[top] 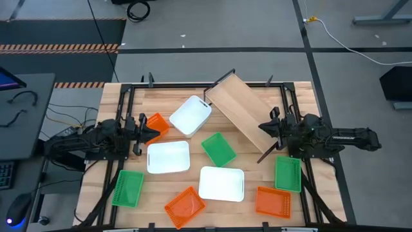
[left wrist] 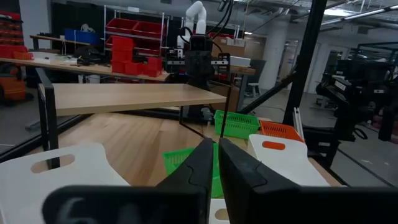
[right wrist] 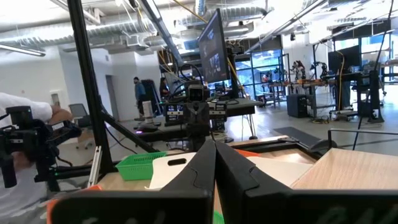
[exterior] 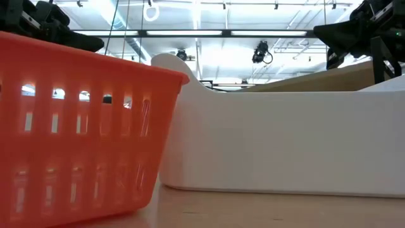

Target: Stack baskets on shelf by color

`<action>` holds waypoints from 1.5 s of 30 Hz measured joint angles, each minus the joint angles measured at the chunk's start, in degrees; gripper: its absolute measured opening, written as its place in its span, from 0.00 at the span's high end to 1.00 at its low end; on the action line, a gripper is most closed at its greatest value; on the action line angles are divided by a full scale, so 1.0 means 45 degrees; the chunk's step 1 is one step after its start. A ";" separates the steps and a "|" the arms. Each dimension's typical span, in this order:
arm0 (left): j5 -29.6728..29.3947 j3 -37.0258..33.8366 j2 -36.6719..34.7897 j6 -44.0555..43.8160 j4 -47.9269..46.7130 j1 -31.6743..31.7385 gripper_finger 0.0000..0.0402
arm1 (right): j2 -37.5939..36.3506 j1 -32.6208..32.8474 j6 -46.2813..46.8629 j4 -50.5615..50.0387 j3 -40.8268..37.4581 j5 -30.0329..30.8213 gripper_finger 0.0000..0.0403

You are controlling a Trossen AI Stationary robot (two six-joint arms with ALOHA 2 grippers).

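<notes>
The left hand [top: 143,132] is hanging at the left side of the bench [top: 129,206], and its two fingers are pressed together with nothing between them. An orange basket [top: 156,125] is lying just beside it, a little to its right, so the left arm is much nearer to this basket than the right arm is. The long side of the basket is running on a slant, not straight across the bench. The right hand [top: 267,129] is waiting at the right side, close to the near end of the shelf [top: 241,109], and its fingers are pressed together too, holding nothing. The shelf is sitting empty, slanting from the far middle toward the right, and all nine baskets are lying spread out on the bench. I think the left hand is going to need to open and turn before it can grab the orange basket. The view from above is showing every basket and both arms. The low view is showing only one orange basket [exterior: 76,126] and one white basket [exterior: 285,139] up close, touching or nearly so.
</notes>
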 joint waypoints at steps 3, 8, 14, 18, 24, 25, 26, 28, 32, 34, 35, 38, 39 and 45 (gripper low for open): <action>0.0000 0.0001 0.0000 0.0000 0.0000 0.0002 0.91 | 0.0004 -0.0005 -0.0519 0.0110 0.0000 0.0594 0.96; 0.0000 0.0002 -0.0003 -0.0003 -0.0002 0.0000 0.93 | 0.0000 -0.0005 -0.0700 0.0774 0.0000 0.0951 0.96; 0.0000 0.0001 -0.0004 -0.0014 0.0000 0.0002 0.94 | 0.0000 -0.0005 -0.0704 0.1067 0.0000 0.0951 0.96; 0.0002 0.0002 -0.0003 -0.0560 0.0007 0.0001 0.92 | 0.0000 -0.0005 -0.1089 0.1405 0.0003 0.0953 0.96; -0.0002 0.0003 -0.0003 -0.1421 0.0060 -0.0001 0.91 | 0.0000 -0.0005 -0.1146 0.2006 0.0002 0.0951 0.96; 0.0000 0.0003 -0.0002 -0.1582 0.0074 0.0001 0.91 | 0.0000 -0.0005 -0.1145 0.2108 0.0000 0.0951 0.96; -0.0042 0.0002 -0.0002 -0.1674 0.0119 -0.0001 0.91 | 0.0000 -0.0005 -0.1142 0.2162 0.0000 0.0951 0.96; -0.0419 0.0004 -0.0002 -0.1752 0.0554 -0.0003 0.91 | 0.0002 -0.0005 -0.1169 0.2301 0.0001 0.0951 0.96; -0.0717 0.0051 -0.0005 -0.1997 0.1416 -0.0028 0.87 | 0.0000 0.0019 -0.0772 0.3183 0.0000 0.0951 0.96; -0.0417 0.0440 0.0108 -0.1575 0.1201 -0.0084 0.82 | 0.0000 0.0044 0.0033 0.3537 0.0002 0.0951 0.96; -0.0242 0.0803 0.0228 -0.1279 0.1177 -0.0145 0.79 | 0.0000 0.0044 0.0439 0.3711 0.0002 0.0951 0.96; -0.0260 0.2359 0.0916 -0.0934 0.0636 -0.0302 0.68 | 0.0004 0.0044 0.1210 0.3779 0.0000 0.0951 0.96; -0.0504 0.2959 0.1317 -0.0740 -0.0162 -0.0355 0.64 | 0.0000 0.0044 0.1219 0.3784 0.0004 0.0951 0.96; -0.3867 0.6547 0.5019 -0.0420 -0.7382 -0.0516 0.45 | 0.0000 0.0034 0.0530 0.3779 0.0002 0.0951 0.96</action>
